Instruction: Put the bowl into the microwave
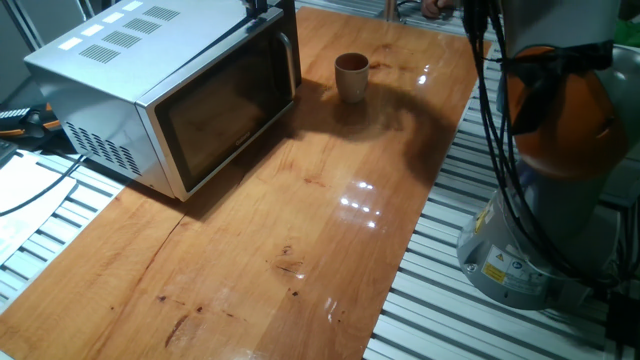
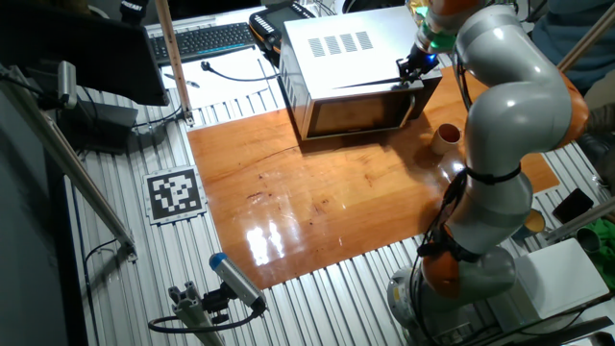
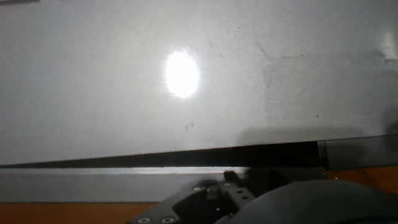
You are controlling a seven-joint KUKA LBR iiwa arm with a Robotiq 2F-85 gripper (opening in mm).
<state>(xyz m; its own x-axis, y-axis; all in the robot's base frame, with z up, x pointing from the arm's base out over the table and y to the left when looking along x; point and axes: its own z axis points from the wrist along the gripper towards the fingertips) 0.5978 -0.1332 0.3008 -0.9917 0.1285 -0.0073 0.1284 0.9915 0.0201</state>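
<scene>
Standing untouched on the table (image 1: 300,230), the bowl (image 1: 351,76) waits beside the microwave (image 1: 170,90). Door looks shut. The gripper (image 2: 415,65) hovers at its top corner; I cannot tell its jaws.

Colours on the table

A silver-white microwave (image 1: 150,75) with dark glass is seen below the jaws; beside them, a cream bowl (image 1: 351,76) with reddish-brown inside, on glossy orange-brown wood (image 1: 300,240).

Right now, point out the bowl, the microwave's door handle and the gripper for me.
bowl (image 1: 351,77), one fixed view, on its outer wall.
microwave door handle (image 1: 295,62), one fixed view, on the vertical bar.
gripper (image 2: 417,65), the other fixed view, at the microwave's top front corner.
</scene>
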